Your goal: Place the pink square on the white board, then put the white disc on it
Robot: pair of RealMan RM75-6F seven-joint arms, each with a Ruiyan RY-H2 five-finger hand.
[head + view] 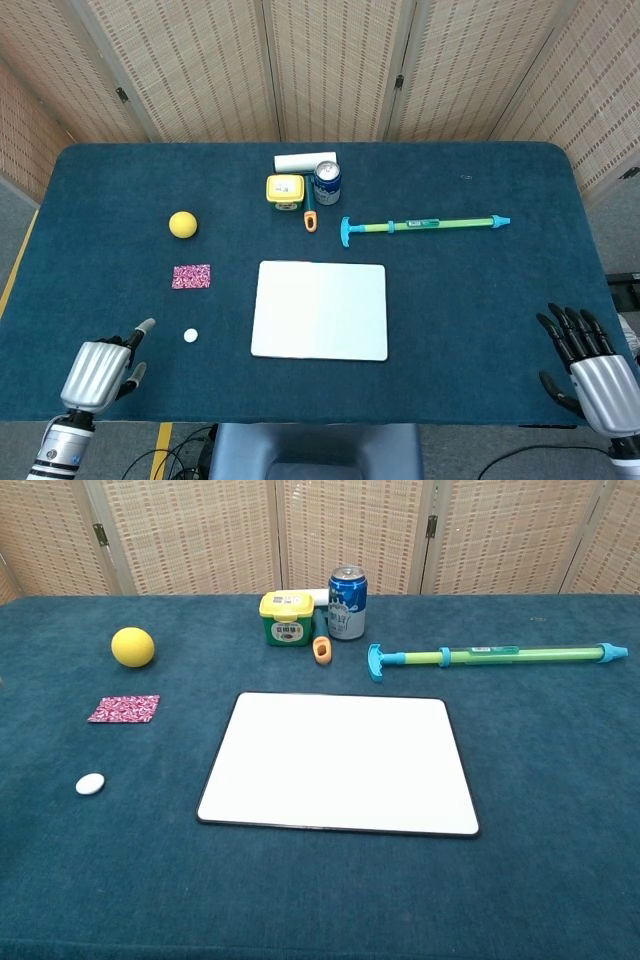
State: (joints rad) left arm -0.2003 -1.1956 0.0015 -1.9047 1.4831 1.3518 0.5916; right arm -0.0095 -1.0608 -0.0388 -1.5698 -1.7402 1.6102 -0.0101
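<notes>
The pink patterned square [191,276] [124,709] lies flat on the blue cloth, left of the white board [320,310] [338,763]. The small white disc [190,336] [90,783] sits nearer the front edge, just below the square. My left hand [102,368] hovers at the front left corner, a short way left of the disc; it holds nothing, and one finger points toward the disc. At the front right corner my right hand [580,365] has its fingers spread and is empty. Neither hand shows in the chest view.
A yellow ball [182,224] lies behind the pink square. Behind the board stand a yellow box [285,191], a blue can [327,183], a white roll [305,161] and a small orange piece [310,220]. A long green-blue pump toy [425,225] lies to the board's back right.
</notes>
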